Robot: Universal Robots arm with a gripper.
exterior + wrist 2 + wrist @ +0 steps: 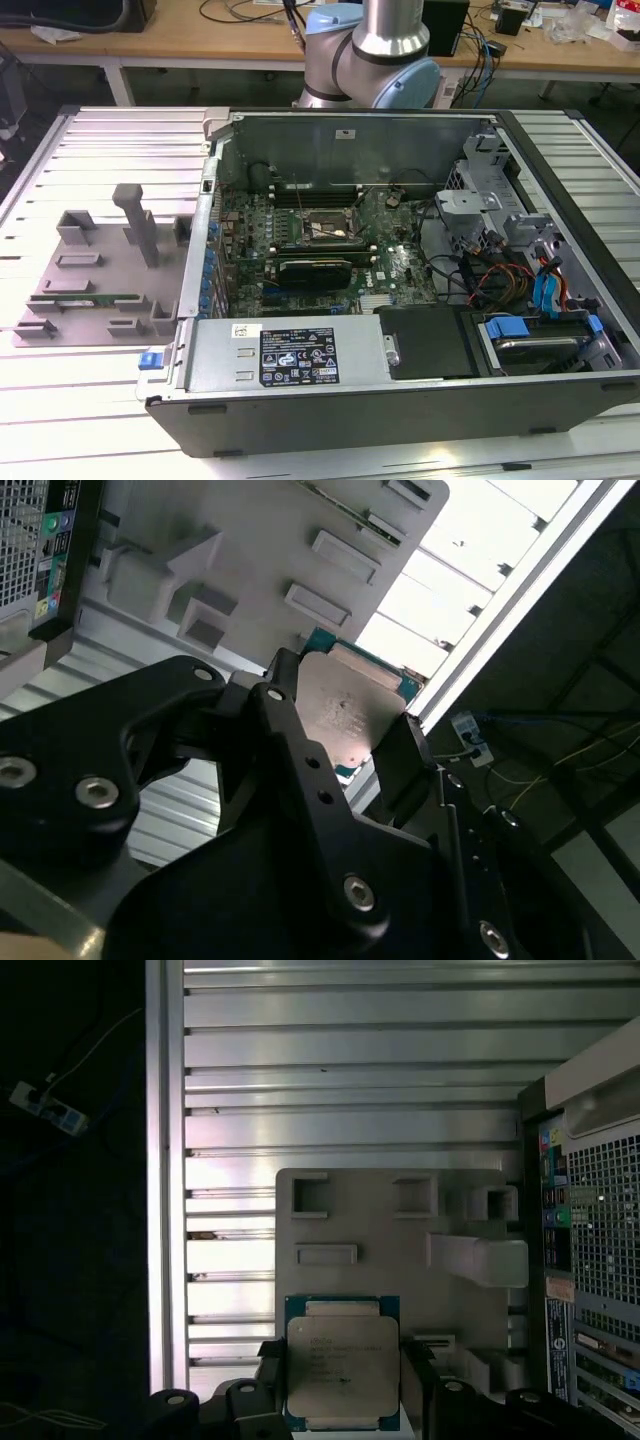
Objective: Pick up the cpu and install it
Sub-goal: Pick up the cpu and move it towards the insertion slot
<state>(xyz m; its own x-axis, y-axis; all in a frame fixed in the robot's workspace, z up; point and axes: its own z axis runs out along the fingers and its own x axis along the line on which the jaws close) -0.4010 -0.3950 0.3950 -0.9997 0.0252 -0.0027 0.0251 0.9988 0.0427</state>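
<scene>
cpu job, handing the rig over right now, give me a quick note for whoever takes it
Gripper: shut on the cpu, with a finger on each of two opposite edges, seen in both wrist views.
Cpu: held well above the slatted table, beside the open computer case.
Done: pickup.
Left: install. The socket on the board looks empty in the exterior view.

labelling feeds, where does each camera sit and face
exterior view: off the arm, looking down into the open computer case; arm's lower joints show.
first wrist view: on the wrist, looking down at the cpu in the gripper, grey tray beyond.
second wrist view: on the wrist, slanting past the gripper's body at that cpu.
shared: all three show the grey tray and computer case.
</scene>
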